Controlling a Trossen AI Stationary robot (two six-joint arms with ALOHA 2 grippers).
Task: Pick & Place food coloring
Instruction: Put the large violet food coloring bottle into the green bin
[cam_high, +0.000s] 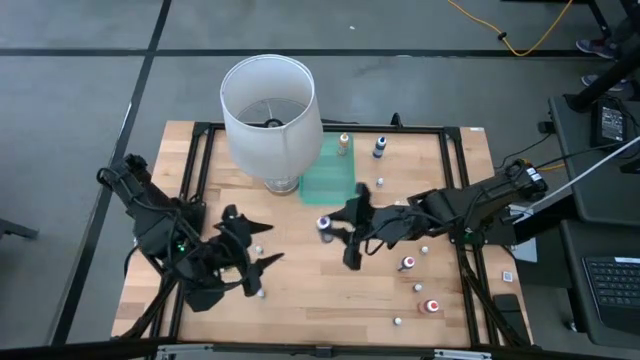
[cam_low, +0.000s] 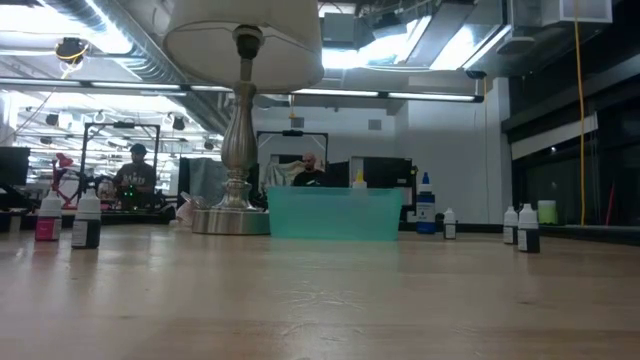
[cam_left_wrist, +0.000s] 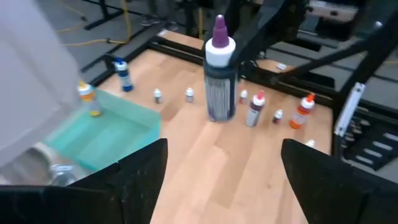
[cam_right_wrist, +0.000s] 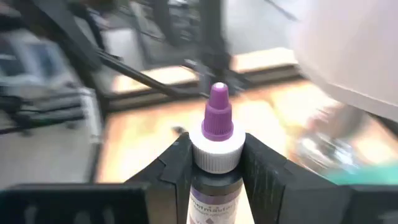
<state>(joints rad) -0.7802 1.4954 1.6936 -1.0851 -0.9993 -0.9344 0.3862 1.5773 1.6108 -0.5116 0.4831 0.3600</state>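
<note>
The purple-capped bottle (cam_right_wrist: 216, 146) stood upright between the right gripper (cam_high: 335, 232) fingers, which were closed on its shoulders just under the white collar; its long axis ran vertical, cap up. In the overhead view this put it near the middle of the table (cam_high: 300, 290), at about five o'clock from the lampshade (cam_high: 268, 108) and just off the near corner of the green tray (cam_high: 330, 170). Seen from the left wrist, the same bottle was held clear of the wood, dark labelled body below a glossy conical tip.

The left gripper (cam_high: 252, 262) sat at about nine o'clock from that bottle, well apart, its jaws spread wide and holding nothing. The right arm was plainly the one in charge; I judged the tray, lying at roughly twelve o'clock from the held bottle, to be the likely drop point.

Other small bottles (cam_high: 408, 263) lay scattered at three to five o'clock, red ones among them, smooth plastic with white caps. Two more, a yellow one (cam_high: 344, 143) and a blue one (cam_high: 379, 147), stood at the tray's far side. The tray was translucent, thin-walled; the tabletop pale planked wood
</note>
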